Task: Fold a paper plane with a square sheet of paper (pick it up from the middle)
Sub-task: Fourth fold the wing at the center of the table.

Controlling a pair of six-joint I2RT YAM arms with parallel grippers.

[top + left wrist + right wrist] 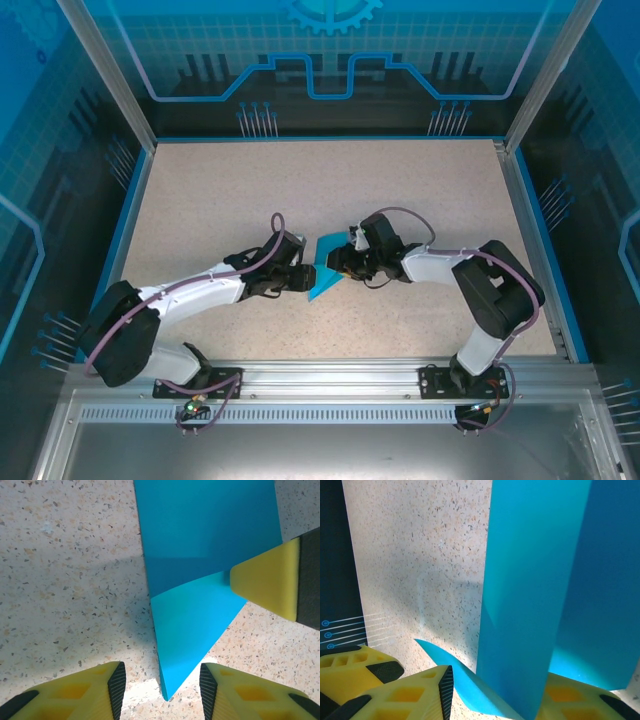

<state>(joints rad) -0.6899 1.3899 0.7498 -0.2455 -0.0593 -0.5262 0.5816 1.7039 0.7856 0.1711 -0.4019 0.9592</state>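
Paper: the blue paper is partly folded to a point. It lies in the middle of the bench, right between the two tools.
Long way: its long side runs straight out from the left tool, and the pointed end faces that tool.
Left tool: the fingers are apart. The point sits in the gap and nothing is held.
Right tool: the fingers are apart too. A raised flap stands between them and is not pinched. One fingertip rests against the paper's side edge.
Nearer arm: both are at the paper. The left one looks best placed to pinch the point.
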